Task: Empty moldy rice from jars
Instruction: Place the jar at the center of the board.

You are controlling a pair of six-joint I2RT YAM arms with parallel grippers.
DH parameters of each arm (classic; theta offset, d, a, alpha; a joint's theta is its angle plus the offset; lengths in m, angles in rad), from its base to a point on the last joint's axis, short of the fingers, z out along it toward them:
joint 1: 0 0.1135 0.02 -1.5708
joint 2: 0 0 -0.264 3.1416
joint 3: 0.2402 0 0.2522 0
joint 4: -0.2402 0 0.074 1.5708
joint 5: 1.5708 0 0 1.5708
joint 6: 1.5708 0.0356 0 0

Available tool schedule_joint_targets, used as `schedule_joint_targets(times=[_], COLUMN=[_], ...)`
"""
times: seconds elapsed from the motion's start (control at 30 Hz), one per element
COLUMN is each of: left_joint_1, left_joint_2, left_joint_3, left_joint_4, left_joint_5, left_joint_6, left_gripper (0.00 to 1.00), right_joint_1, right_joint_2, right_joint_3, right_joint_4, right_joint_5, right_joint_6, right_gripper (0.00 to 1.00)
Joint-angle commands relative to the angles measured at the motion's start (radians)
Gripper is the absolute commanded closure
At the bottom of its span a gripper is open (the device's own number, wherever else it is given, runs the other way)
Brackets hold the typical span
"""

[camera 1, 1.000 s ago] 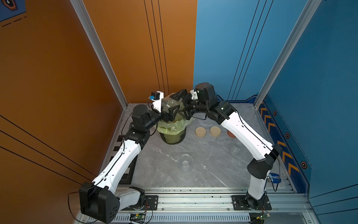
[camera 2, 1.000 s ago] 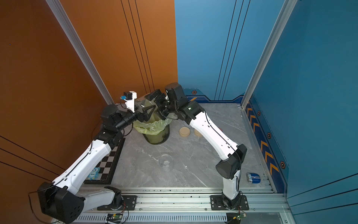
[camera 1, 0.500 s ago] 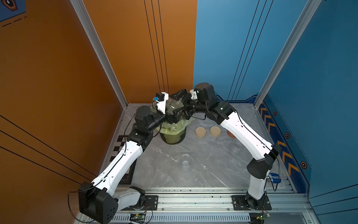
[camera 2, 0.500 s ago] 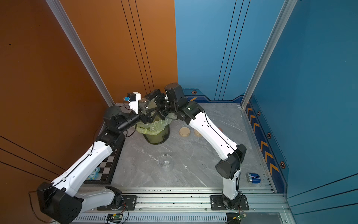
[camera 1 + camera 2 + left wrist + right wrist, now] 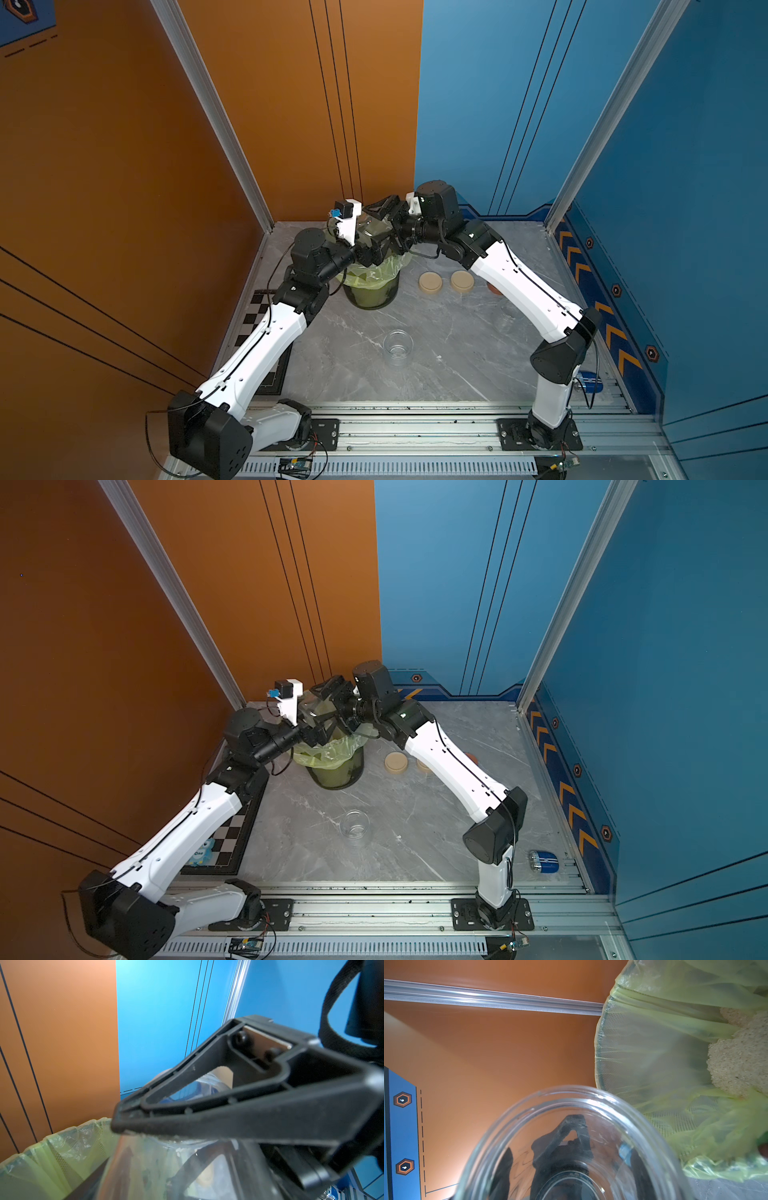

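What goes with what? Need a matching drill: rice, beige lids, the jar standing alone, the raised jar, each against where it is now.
Things:
1. rice
2. beige lids
3. lone jar
4. raised jar

Places:
A. upright and open on the table, in front of the bin
B. in the air, beside the bin's rim
C. flat on the table, beside the bin
D. inside the green bag

Pairs: 1-D, 2-C, 3-A, 4-B.
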Motion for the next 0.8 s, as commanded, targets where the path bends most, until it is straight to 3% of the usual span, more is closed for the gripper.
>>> schedule_joint_targets(times=[0.0, 0.03, 0.5, 0.77], left_joint_1=[-0.012, -0.012, 0.033, 0.064], left_joint_2=[-0.065, -0.075, -0.186, -0.241], left_joint_3=[-0.008, -0.019, -0.108, -0.110], left_joint_4=[0.103, 0.103, 0.087, -0.020], left_joint_5=[-0.028, -0.048, -0.066, -0.075], left_joint_6=[-0.028, -0.030, -0.050, -0.035], left_gripper=[0.23, 0.02, 0.02, 0.02], right_joint_1=[-0.011, -0.018, -0.093, -0.109], right_joint_2=[-0.027, -0.030, -0.052, -0.131], right_joint_3=[-0.017, -0.015, -0.029, -0.133], right_joint_4=[0.019, 0.020, 0.025, 0.022], right_joint_5=[0.025, 0.023, 0.020, 0.029], right_joint_6=[-0.066, -0.071, -0.125, -0.302], right_gripper=[1.00, 1.00, 1.00, 1.00])
